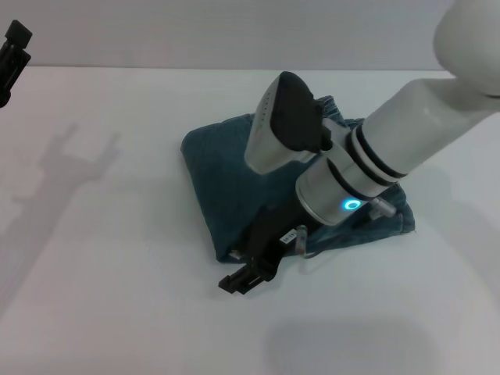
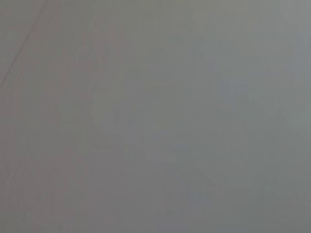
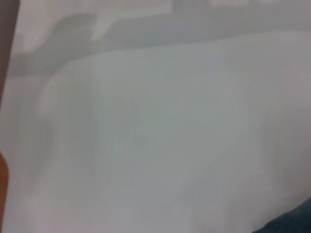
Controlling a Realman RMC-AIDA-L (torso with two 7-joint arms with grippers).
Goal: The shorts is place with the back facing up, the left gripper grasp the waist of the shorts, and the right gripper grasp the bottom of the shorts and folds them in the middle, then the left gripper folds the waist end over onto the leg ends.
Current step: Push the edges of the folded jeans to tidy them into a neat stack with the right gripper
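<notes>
I am seeing the shorts lying folded into a compact blue bundle near the middle of the white tabletop. My right gripper is reaching in from the right on its white, black-banded arm, blue light glowing, and its black fingers are hanging just off the near edge of the bundle, over bare tabletop; I cannot tell whether they are spread or pressed together, and they are not visibly pinching any cloth. My left gripper is sitting far off at the left edge, well apart from the shorts, and I cannot tell its finger state either. The left wrist view is giving me only plain grey, and the right wrist view mostly pale tabletop.
</notes>
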